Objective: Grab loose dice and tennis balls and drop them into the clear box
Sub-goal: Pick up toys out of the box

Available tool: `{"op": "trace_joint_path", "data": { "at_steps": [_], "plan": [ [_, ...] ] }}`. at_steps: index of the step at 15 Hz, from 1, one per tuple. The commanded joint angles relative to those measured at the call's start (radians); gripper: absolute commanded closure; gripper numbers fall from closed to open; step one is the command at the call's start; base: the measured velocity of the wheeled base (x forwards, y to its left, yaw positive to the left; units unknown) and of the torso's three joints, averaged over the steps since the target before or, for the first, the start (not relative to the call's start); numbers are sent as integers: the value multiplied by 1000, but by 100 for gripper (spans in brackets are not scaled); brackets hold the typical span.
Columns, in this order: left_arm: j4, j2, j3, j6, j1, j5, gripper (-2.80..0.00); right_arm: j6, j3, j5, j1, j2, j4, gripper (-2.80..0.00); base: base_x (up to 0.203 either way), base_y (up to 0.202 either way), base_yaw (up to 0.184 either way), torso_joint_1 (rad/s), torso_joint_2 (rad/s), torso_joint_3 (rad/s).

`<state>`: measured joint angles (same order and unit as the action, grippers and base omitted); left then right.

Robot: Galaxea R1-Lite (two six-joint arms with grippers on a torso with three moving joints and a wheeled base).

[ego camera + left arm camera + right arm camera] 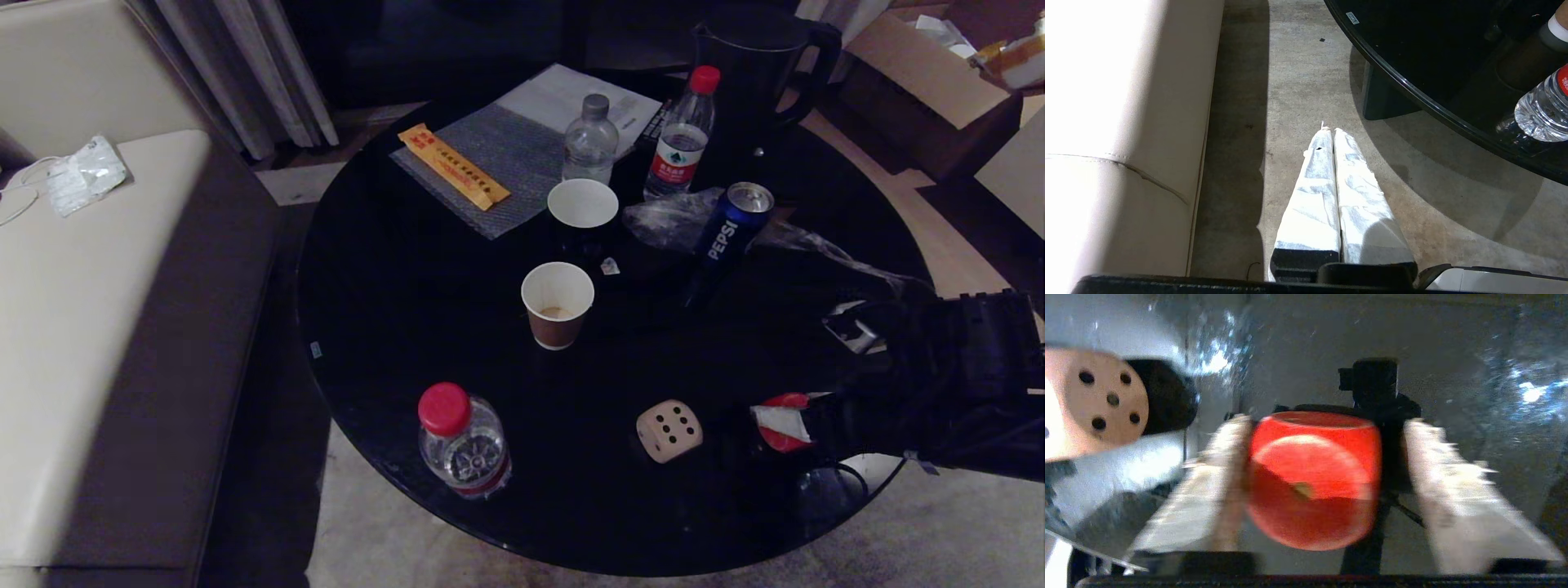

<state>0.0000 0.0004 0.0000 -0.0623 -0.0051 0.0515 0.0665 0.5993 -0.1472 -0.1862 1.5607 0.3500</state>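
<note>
Head view, our stock as it stands: one round black counter, glossy, bearing the following. Near edge: a tan wooden die, six pips on its top face, and just beside it, toward our right, a red die partly covered by our right gripper. Also on the near edge, a small water bottle with red cap. Middle: a brown paper cup and a second white-rimmed cup behind it. Farther back: a Pepsi can, a clear bottle with grey cap, a red-capped labelled bottle, a crumpled plastic bag, a grey mat with an orange packet on it, and a dark kettle.

Right wrist view: the red die sits between our two white-wrapped fingers. One finger lies against its side; the other stands apart from it with a dark gap showing, so the gripper is partly spread and not clamped on the die. The tan wooden die sits off to one side, clear of the fingers.

Left wrist view: our left gripper hangs over the carpet between the beige sofa and the counter's rim, fingers pressed together, holding nothing.

We see no clear box and no tennis balls in any view.
</note>
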Motion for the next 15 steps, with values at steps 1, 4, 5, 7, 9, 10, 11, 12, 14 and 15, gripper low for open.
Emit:
{"op": "trace_joint_path", "data": {
  "at_steps": [1,4,5,7,9,10,11,12,14,15],
  "plan": [
    [0,1,2,-1,1,1,0,24,-10,-2,-1,1,0,0,0,0,0,0,0,0],
    [0,1,2,-1,0,1,0,33,-22,1,0,-16,-1,0,0,0,0,0,0,0],
    [0,1,2,-1,1,1,0,32,-24,10,3,-30,-3,0,0,0,0,0,0,0],
    [0,1,2,-1,-1,1,0,32,-42,60,4,-60,-3,0,0,0,0,0,0,0],
    [0,1,2,-1,-1,1,0,35,-64,67,2,-67,-2,0,0,0,0,0,0,0],
    [0,1,2,-1,1,1,0,38,-66,69,-3,-65,-1,0,0,0,0,0,0,0],
    [0,1,2,-1,1,1,0,40,-68,69,-3,-68,1,0,0,0,0,0,0,0],
    [0,1,2,-1,0,1,0,50,-68,70,-3,-68,2,0,0,0,0,0,0,0],
    [0,1,2,-1,1,1,0,57,-77,70,-4,-67,10,-119,0,0,0,0,0,0],
    [0,1,2,-1,1,1,0,61,-80,72,-4,-68,7,-280,0,0,0,0,0,0]
  ]
}}
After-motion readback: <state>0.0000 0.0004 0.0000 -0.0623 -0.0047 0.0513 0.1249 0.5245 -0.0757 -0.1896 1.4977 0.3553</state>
